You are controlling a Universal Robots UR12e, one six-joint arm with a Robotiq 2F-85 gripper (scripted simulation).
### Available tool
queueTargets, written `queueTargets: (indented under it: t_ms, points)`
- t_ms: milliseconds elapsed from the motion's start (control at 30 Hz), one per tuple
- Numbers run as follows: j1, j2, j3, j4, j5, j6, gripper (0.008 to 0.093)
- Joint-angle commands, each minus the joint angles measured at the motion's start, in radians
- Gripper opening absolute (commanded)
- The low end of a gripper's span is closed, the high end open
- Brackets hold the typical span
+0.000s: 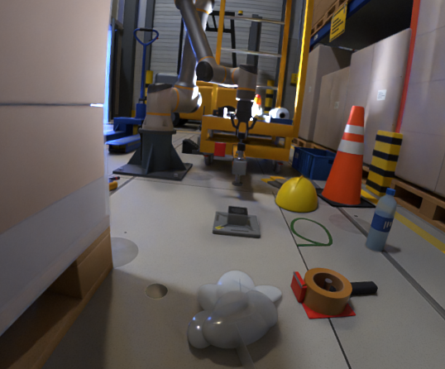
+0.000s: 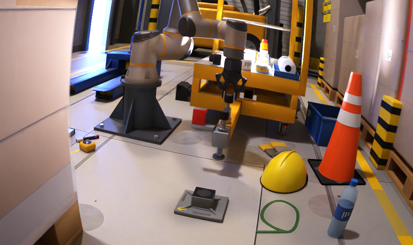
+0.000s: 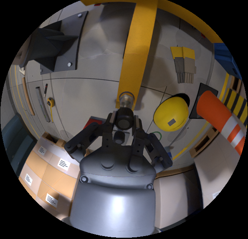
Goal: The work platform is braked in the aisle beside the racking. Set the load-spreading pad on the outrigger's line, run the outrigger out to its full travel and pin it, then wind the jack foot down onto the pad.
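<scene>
I hold a black knurled knob (image 3: 124, 120) in my closed gripper (image 2: 229, 97), above the outer end of the yellow outrigger beam (image 3: 136, 49). Below it the threaded jack screw (image 2: 222, 122) runs through a grey block (image 2: 219, 138), and its small round foot (image 2: 218, 156) hangs clear of the floor. The outrigger sticks out from the yellow work platform (image 2: 250, 82) toward the open aisle. The grey load-spreading pad (image 2: 201, 204), with a dark square block on top, lies flat on the floor well in front of the foot, apart from it.
A yellow hard hat (image 2: 284, 176), folded gloves (image 2: 273, 148), an orange cone (image 2: 343, 134) and a blue crate (image 2: 320, 122) lie right of the outrigger. My pedestal (image 2: 139, 115) stands left. A green loop (image 2: 278, 217), bottle (image 2: 342, 208), tape dispenser (image 1: 328, 291) and crumpled wrap (image 1: 233, 310) lie nearer.
</scene>
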Motion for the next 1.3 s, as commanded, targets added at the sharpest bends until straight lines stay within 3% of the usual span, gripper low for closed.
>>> queueTargets:
  t_ms: [0, 1267]
  points:
    - [0.0, -0.002, -0.001, 0.0, -0.002, 0.0, 0.008]
    - [0.0, 0.009, 0.002, -0.013, -0.002, 0.0, 0.008]
